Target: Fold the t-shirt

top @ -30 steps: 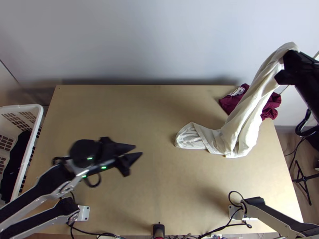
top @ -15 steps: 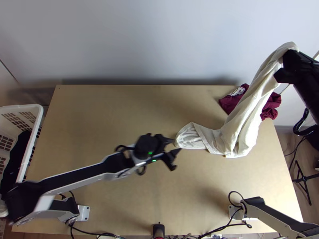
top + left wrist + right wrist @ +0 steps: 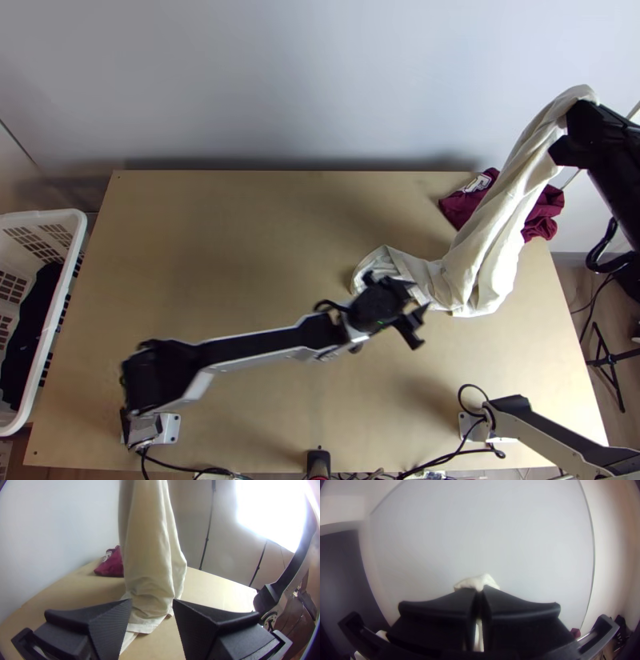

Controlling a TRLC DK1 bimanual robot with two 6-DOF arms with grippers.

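Note:
The cream t-shirt [image 3: 500, 232] hangs from my right gripper [image 3: 573, 134], high at the table's far right, its lower part bunched on the table. In the right wrist view, my right gripper [image 3: 481, 593] is shut on a bit of the cream t-shirt [image 3: 476, 582]. My left gripper [image 3: 418, 300] stands open by the lower end of the cloth, over its near edge. In the left wrist view the hanging t-shirt [image 3: 148, 553] rises beyond my open left gripper [image 3: 152, 604], with nothing held between the fingers.
A maroon cloth with a white patch [image 3: 460, 210] lies bunched at the table's far right corner, behind the t-shirt. A white basket [image 3: 56, 320] with dark cloth inside stands beyond the table's left edge. Cables run along the near edge of the table [image 3: 240, 424].
My left arm has swung to the right across the table, bringing its open gripper up to the t-shirt's lower end. The right gripper and the hanging cloth have barely moved.

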